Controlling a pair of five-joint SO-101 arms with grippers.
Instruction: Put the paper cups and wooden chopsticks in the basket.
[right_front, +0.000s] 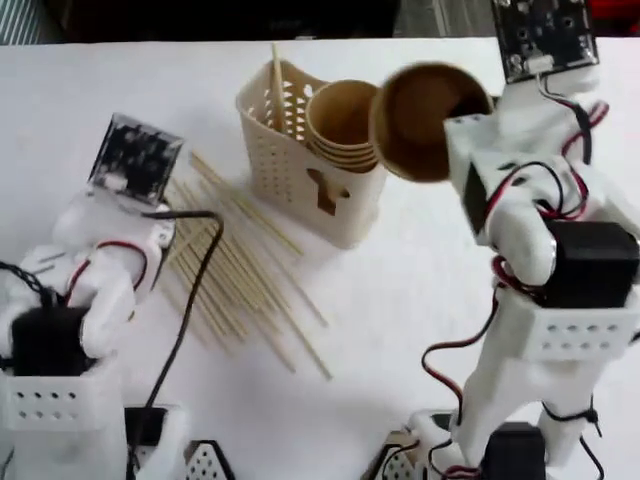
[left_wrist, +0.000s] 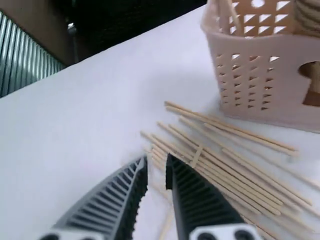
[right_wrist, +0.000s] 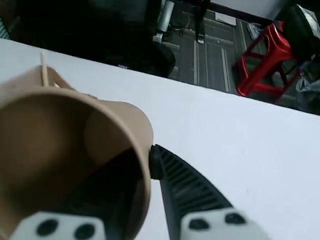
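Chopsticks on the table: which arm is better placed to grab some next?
Left. The left tool, empty and slightly open, hangs right over the chopsticks; the right tool is shut on a paper cup up by the basket.

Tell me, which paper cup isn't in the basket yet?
The tipped cup held by the right pincer, next to the basket. The other cups sit stacked upright inside it.

One overhead, two wrist cameras.
High view looks down on the table (right_front: 420, 290) from its 6 o'clock side, basket (right_front: 270, 165) toward 12 o'clock; left wrist view, low, shares basket and chopsticks (left_wrist: 225, 165) with it; right wrist view, closest, shares the paper cup (right_wrist: 65, 135).
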